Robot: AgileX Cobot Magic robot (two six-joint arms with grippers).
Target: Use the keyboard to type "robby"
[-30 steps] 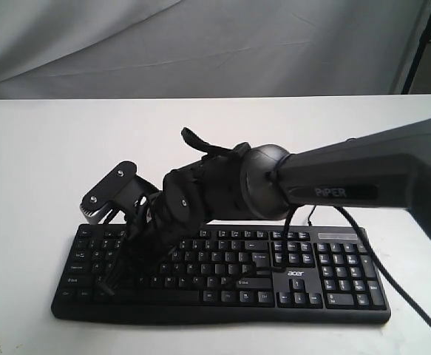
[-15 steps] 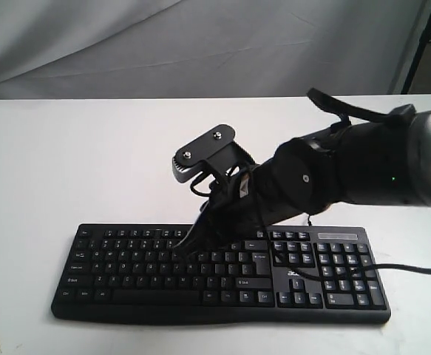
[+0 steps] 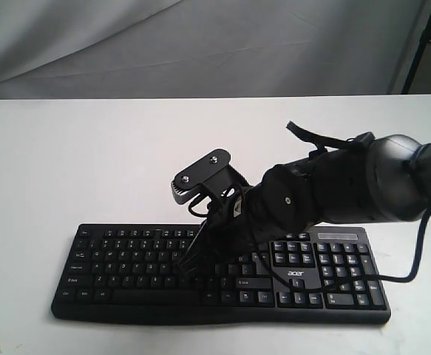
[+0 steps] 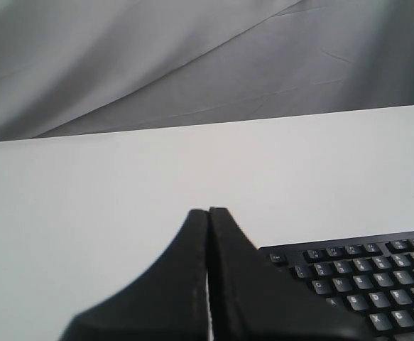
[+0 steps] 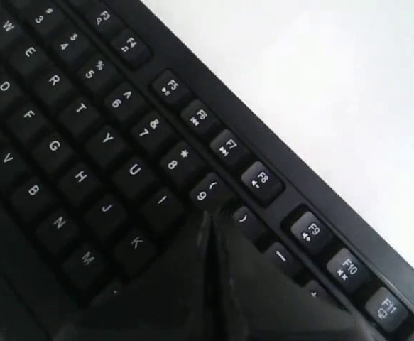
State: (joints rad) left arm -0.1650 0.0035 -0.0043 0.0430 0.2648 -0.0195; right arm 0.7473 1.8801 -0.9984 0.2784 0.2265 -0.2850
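The right gripper (image 5: 208,217), jaws pinched together, tips down on the keyboard (image 3: 119,266) just beside the 9 key (image 5: 204,193), likely pressing "o", leaving "bby" yet to type.

The exterior camera stands in front of the table (image 3: 45,163), raised a little and facing the grey backdrop (image 3: 200,44). The keyboard (image 3: 126,259) lies toward 6 o'clock in its frame, and the right arm (image 3: 363,185) enters from 3 o'clock. The left wrist camera sits low, looking along the left gripper (image 4: 208,212), fingertips pressed together, across the same table to the same backdrop, catching one end of the keyboard. The right wrist camera looks steeply down from very close, past the right gripper (image 5: 207,222), onto the middle keys, which the exterior view also shows.
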